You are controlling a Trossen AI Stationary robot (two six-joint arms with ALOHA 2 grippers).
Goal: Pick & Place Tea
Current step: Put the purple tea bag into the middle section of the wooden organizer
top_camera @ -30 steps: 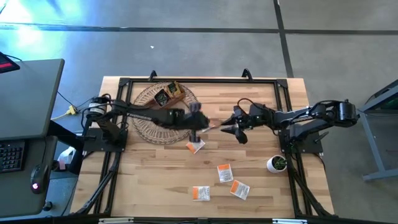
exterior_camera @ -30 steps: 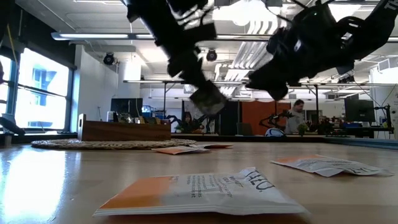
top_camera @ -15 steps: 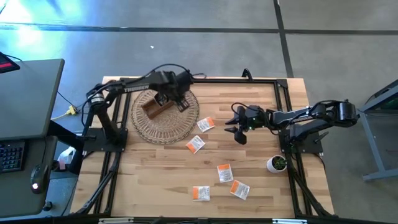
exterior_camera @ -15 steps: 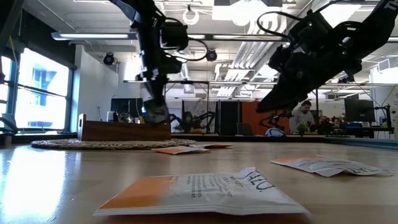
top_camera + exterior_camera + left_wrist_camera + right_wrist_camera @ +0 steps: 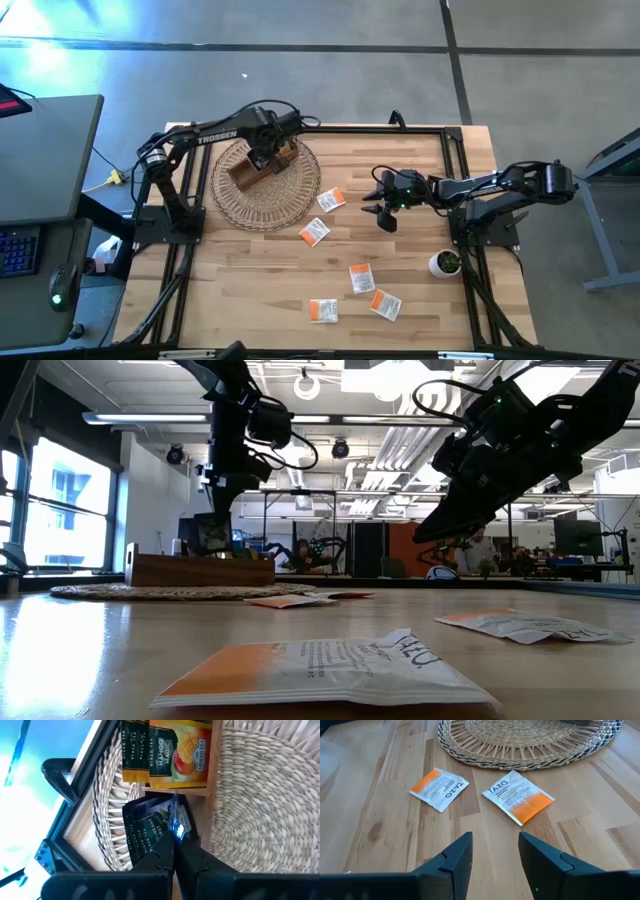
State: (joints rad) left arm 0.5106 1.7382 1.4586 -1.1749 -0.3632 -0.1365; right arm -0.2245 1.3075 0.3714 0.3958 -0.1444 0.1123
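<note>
My left gripper (image 5: 265,157) hangs over the brown wooden box (image 5: 258,168) on the round wicker mat (image 5: 268,200) and is shut on a dark sachet (image 5: 152,827). The box's compartments hold dark sachets and an orange mango sachet (image 5: 176,752). Several white-and-orange sachets lie flat on the table: two near the mat (image 5: 331,199) (image 5: 314,232) and three nearer the front edge (image 5: 361,278) (image 5: 386,304) (image 5: 323,310). My right gripper (image 5: 381,205) is open, raised off the table right of the two sachets near the mat, which show ahead of its fingers (image 5: 439,788) (image 5: 518,796). My left gripper pinches the dark sachet between its two fingers (image 5: 161,859) at one edge (image 5: 170,837), coming from above and pointing down. The sachet (image 5: 212,535) hangs below the fingers, lifted clear just above the box (image 5: 200,570).
A small white pot with a plant (image 5: 445,263) stands near the table's right edge. A black metal frame (image 5: 330,128) runs round the table. Bare wood lies between the mat and the front sachets. Desks and a monitor stand off the left side.
My left gripper has carried the dark sachet from the table's middle, close to the right gripper, toward the far left edge, and now holds it low over the box. My right gripper has drawn back slightly to the right and stayed open.
</note>
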